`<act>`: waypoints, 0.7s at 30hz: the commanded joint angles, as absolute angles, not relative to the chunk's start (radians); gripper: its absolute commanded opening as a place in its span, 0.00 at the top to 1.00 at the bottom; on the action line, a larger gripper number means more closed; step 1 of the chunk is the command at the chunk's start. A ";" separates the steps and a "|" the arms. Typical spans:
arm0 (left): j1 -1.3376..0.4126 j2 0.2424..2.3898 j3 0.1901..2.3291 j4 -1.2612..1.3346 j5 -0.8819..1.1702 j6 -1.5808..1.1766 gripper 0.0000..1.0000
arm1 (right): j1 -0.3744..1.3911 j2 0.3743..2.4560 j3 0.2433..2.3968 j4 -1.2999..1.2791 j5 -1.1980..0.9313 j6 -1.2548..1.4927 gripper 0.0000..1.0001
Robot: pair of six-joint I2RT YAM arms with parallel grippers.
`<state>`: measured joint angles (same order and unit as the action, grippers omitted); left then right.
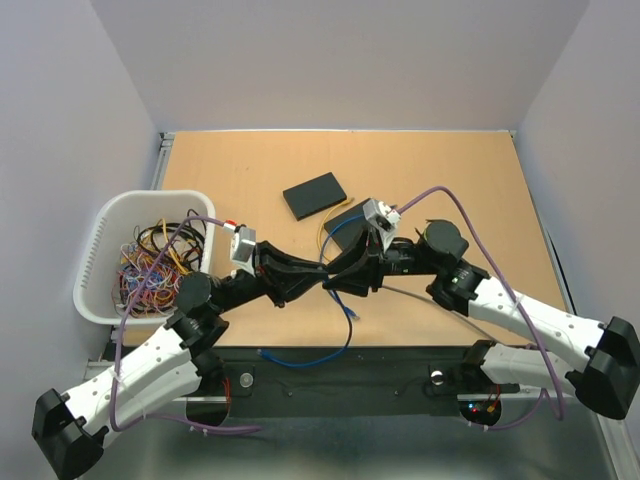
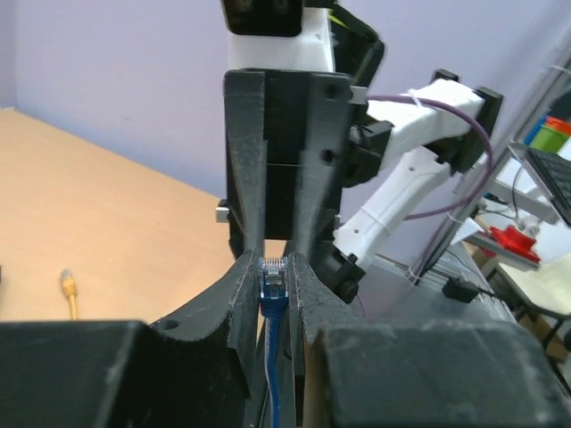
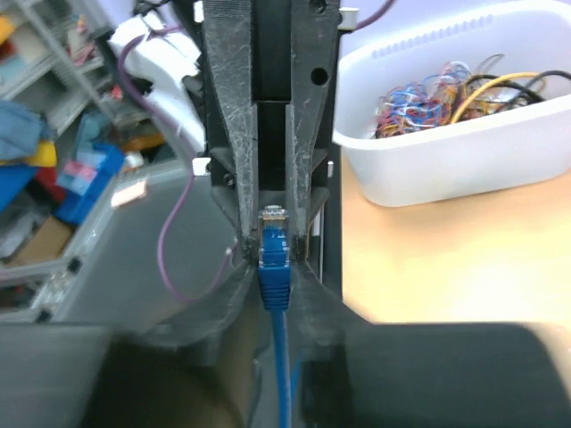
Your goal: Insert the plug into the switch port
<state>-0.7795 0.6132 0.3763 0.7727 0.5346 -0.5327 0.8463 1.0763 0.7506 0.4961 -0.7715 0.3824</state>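
Note:
The blue cable's clear plug (image 2: 274,270) stands upright, tip up, with the cable (image 1: 349,318) hanging below it. My left gripper (image 2: 274,278) is shut on the plug's head, above the middle of the table (image 1: 450,180). My right gripper (image 3: 274,267) faces it fingertip to fingertip and is opening round the plug's blue boot (image 3: 275,276). In the top view the two meet: left gripper (image 1: 318,276), right gripper (image 1: 338,270). Two flat black boxes lie behind them, one free (image 1: 315,195) and one partly under the right wrist (image 1: 347,226). No ports show, so I cannot tell which is the switch.
A white basket (image 1: 98,262) of tangled wires stands at the left, also showing in the right wrist view (image 3: 446,160). The blue cable's other end (image 1: 264,352) lies at the table's near edge. A yellow plug (image 2: 70,287) lies on the wood.

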 commanded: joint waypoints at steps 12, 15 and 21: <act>-0.785 0.726 0.660 0.173 -0.055 -0.686 1.00 | 0.856 0.954 0.822 0.126 -0.209 0.298 0.30; -0.785 0.749 0.664 0.179 -0.058 -0.696 1.00 | 0.865 0.997 0.856 0.080 -0.134 0.293 0.37; -0.785 0.781 0.675 0.195 -0.052 -0.698 1.00 | 0.920 1.115 0.897 0.091 -0.009 0.281 0.47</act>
